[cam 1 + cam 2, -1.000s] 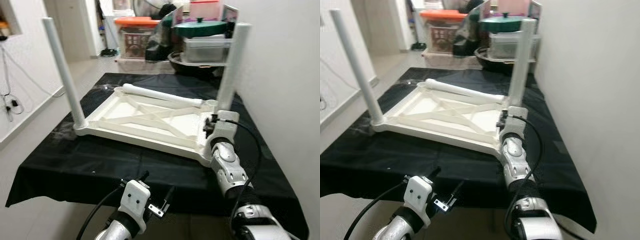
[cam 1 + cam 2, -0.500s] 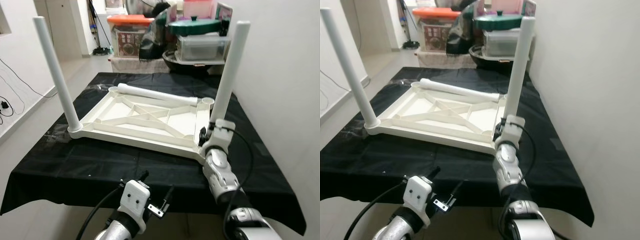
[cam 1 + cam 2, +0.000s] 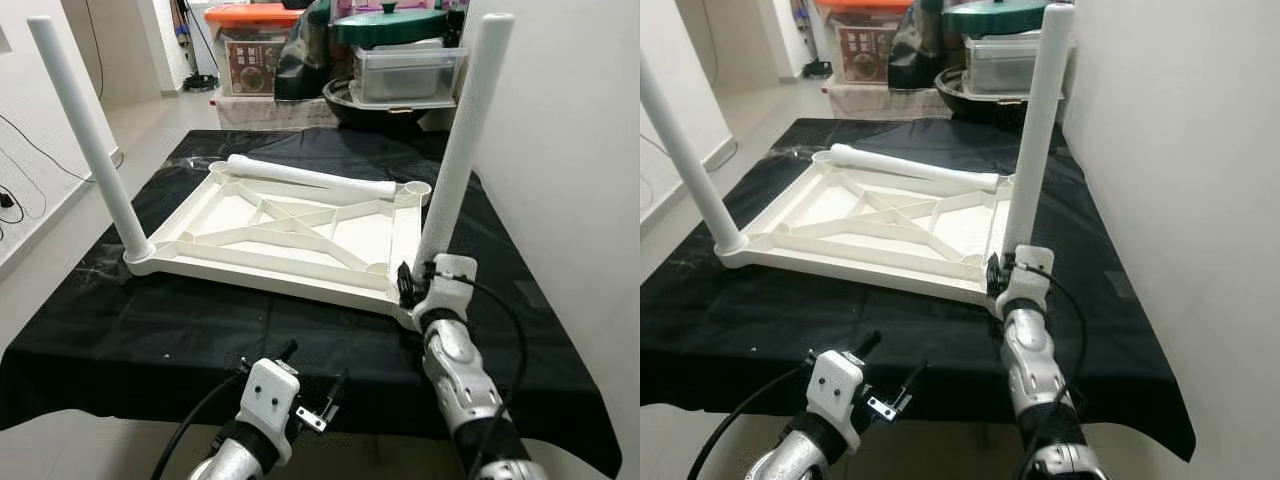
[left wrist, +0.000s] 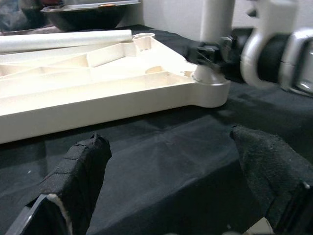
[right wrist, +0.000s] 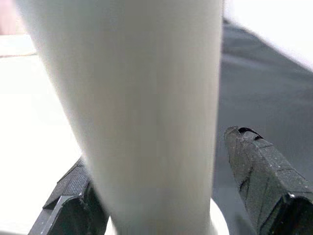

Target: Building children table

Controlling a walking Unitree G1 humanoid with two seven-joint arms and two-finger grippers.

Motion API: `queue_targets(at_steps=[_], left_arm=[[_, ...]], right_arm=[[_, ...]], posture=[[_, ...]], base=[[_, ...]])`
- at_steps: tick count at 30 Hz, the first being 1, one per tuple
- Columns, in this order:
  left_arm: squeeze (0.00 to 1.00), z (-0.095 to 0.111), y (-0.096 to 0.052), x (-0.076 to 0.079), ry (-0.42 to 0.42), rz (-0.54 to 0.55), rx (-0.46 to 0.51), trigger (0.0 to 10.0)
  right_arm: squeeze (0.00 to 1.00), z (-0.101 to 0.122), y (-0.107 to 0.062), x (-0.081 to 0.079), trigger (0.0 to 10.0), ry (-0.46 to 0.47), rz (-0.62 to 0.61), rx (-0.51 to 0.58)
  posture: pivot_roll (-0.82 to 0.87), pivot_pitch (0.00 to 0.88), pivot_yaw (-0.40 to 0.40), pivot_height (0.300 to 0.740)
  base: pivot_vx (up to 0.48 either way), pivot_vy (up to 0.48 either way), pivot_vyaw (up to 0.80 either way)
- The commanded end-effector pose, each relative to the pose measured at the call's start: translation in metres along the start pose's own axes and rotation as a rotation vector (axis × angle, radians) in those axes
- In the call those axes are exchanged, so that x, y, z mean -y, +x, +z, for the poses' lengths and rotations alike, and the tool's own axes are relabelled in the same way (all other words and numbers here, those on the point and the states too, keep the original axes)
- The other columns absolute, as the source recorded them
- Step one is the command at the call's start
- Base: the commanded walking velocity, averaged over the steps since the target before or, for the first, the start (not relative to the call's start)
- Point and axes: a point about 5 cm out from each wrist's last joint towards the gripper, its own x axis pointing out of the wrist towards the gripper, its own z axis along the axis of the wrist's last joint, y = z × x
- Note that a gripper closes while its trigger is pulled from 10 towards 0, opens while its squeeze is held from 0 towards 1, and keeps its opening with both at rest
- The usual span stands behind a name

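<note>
Two white plastic legs stand upright in our upturned white plastic tabletop point(image 3: 290, 235) on the black cloth point(image 3: 150, 330). Our right gripper point(image 5: 166, 196) straddles the near right leg point(image 3: 460, 150), fingers spread. Our left gripper point(image 4: 171, 166) hovers open.

Beyond the far edge of the black-covered table point(image 3: 150, 340) stand an orange-lidded box point(image 3: 250, 55), a green lid point(image 3: 390, 25) and a clear container point(image 3: 410, 72).

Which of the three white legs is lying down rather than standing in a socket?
The loose leg lying across the far edge of the upturned tabletop. The near-left leg and near-right leg stand upright in corner sockets.
</note>
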Motion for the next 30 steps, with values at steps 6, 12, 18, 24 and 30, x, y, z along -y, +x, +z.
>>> queue_targets(at_steps=[6,12,18,24,30], left_arm=[[0.0,-0.003,-0.003,-0.002,-0.01,0.004,-0.02,10.0],[0.0,-0.003,-0.004,-0.002,-0.01,0.004,-0.022,10.0],[0.0,-0.003,-0.004,-0.003,-0.01,0.005,-0.025,10.0],[0.0,-0.004,-0.004,-0.003,-0.01,0.006,-0.027,10.0],[0.0,-0.005,-0.004,-0.005,-0.008,0.019,-0.027,10.0]], right_arm=[[0.0,0.005,-0.021,0.024,10.0,-0.016,0.035,0.029],[0.0,0.014,-0.038,0.025,10.0,-0.111,0.122,0.09],[0.0,0.023,-0.054,0.017,10.0,-0.199,0.21,0.163],[0.0,0.03,-0.072,0.001,10.0,-0.259,0.33,0.236],[0.0,0.028,-0.079,-0.003,10.0,-0.287,0.382,0.241]], posture=[[-0.03,0.0,0.005,0.74],[-0.03,0.0,0.005,0.74],[-0.04,0.0,0.007,0.74],[-0.04,0.0,0.009,0.74],[-0.05,0.0,0.007,0.74]], base=[[0.0,0.0,0.0],[0.0,0.0,0.0],[0.0,0.0,0.0],[0.0,0.0,0.0],[0.0,0.0,0.0]])
